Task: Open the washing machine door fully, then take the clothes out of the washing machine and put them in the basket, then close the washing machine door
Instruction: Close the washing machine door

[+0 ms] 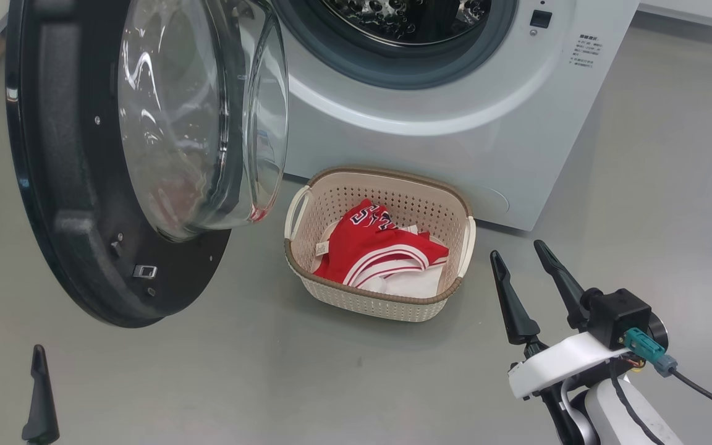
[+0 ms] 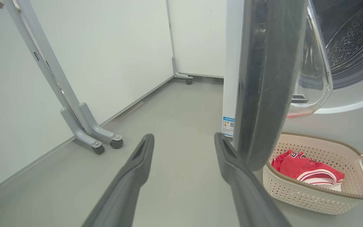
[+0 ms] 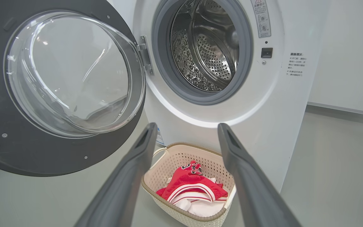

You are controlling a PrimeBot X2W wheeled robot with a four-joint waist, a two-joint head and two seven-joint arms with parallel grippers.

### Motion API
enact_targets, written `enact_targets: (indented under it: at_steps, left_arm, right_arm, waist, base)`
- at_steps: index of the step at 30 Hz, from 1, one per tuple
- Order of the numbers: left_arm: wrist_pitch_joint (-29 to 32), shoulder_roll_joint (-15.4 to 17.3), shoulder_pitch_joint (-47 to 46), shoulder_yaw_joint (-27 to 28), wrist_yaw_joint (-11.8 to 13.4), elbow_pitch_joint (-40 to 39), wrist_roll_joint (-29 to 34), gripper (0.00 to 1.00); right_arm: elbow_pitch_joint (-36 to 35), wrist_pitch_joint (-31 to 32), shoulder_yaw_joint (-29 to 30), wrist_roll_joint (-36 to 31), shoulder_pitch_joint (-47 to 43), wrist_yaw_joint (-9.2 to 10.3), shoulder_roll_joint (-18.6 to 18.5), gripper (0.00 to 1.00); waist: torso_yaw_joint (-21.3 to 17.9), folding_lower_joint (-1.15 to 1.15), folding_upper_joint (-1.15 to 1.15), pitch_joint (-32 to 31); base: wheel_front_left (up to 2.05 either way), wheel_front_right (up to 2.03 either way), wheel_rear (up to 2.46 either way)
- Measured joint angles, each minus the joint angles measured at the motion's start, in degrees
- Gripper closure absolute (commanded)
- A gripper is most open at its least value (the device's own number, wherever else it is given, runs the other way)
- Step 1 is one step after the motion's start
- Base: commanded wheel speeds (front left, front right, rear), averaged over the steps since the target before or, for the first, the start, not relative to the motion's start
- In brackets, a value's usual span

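The right wrist view looks into the steel drum [image 3: 206,53] of the washing machine [image 3: 263,104]. The left wrist view presents the washing machine door [image 2: 269,78] edge-on, standing open. The clothes [image 1: 374,247] lie in the basket [image 1: 393,176] on the floor [image 1: 269,371] before the machine. The left gripper [image 2: 184,135] and the right gripper [image 3: 187,124] are spread wide and hold nothing.

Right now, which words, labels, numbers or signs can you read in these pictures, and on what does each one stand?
No text is sharp enough to quote.
Washing machine front, right of the opening: printed notice, too small.
Above it: warning sticker with a red triangle, too small.
Low on the machine: blue label, blurred.
Clothes in the basket: white lettering, folded, unreadable.
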State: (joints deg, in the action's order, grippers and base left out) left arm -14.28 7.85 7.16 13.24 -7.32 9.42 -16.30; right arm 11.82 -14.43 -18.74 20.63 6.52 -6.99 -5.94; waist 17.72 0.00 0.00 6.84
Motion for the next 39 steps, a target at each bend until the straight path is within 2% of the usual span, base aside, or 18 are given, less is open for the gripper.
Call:
enact_targets:
  at_steps: [17,18,19,20,30,39]
  left_arm:
    - [0.00,-1.47,-0.09,1.21,0.00,-0.57,1.01,0.00]
    - [0.00,-1.54,-0.09,1.21,0.00,-0.57,1.05,0.12]
    - [0.00,-1.61,-0.09,1.20,0.00,-0.56,1.05,0.59]
    - [0.00,-1.69,-0.09,1.16,0.00,-0.53,1.04,1.00]
    - [0.00,-1.37,-0.14,1.10,0.00,-1.10,1.03,1.00]
    - [-0.16,3.69,-3.41,1.42,0.00,-3.53,0.91,1.00]
  right_arm:
    - [0.00,0.00,0.08,0.00,0.00,0.00,0.05,0.00]
    - [0.00,0.00,0.08,0.00,0.00,0.00,0.07,0.00]
    - [0.00,0.00,0.08,0.00,0.00,0.00,0.07,0.00]
    - [0.00,0.00,0.08,0.00,0.00,0.00,0.07,0.00]
    - [-0.12,0.00,0.10,0.00,0.00,0.00,0.07,0.00]
    - [-0.20,0.00,0.07,-0.07,0.00,0.00,0.05,0.00]
  waist:
    - [-0.15,0.00,0.00,0.15]
    - [-0.16,0.00,0.00,0.16]
    - [-0.16,0.00,0.00,0.16]
    - [-0.17,0.00,0.00,0.17]
    - [-0.06,0.00,0.00,0.63]
    - [0.18,0.00,0.00,1.41]
  base:
    - [0.00,0.00,0.00]
    - [0.00,0.00,0.00]
    - [0.00,0.00,0.00]
    - [0.00,0.00,0.00]
    - [0.00,0.00,0.00]
    - [0.00,0.00,0.00]
